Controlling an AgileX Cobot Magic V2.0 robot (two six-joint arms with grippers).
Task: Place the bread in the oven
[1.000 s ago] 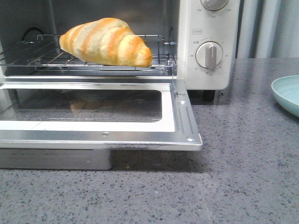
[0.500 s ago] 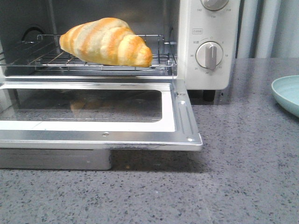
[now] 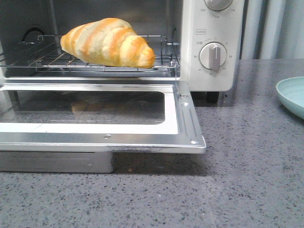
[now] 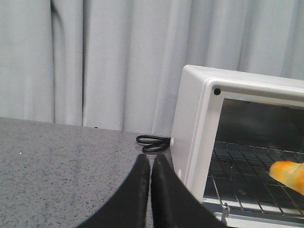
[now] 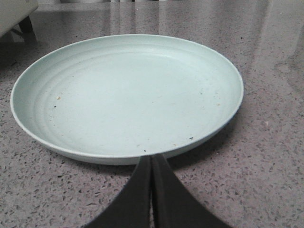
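The golden-orange, cream-striped croissant-shaped bread (image 3: 108,42) lies on the thin wire rack (image 3: 161,59) inside the cream-white toaster oven (image 3: 211,71), its tapered right end near the rack's front right corner; the left wrist view catches only its orange left end over the rack bars. The glass-windowed metal door (image 3: 187,123) hangs fully open and level, its shiny rim jutting forward over the speckled grey stone desk (image 3: 247,190). Beige round knobs (image 3: 212,56) sit on the smooth right panel. To the right, well apart from the oven, a pale mint smooth round plate (image 5: 128,95) rests on the desk with bare surface all around. The left gripper (image 4: 151,164) has its black jaws pressed together on nothing, beside the oven's outer wall, with a coiled black cord (image 4: 152,142) beyond before grey pleated curtains (image 4: 95,61). The right gripper (image 5: 151,164) has jaws likewise closed and empty, at the plate's near rim.
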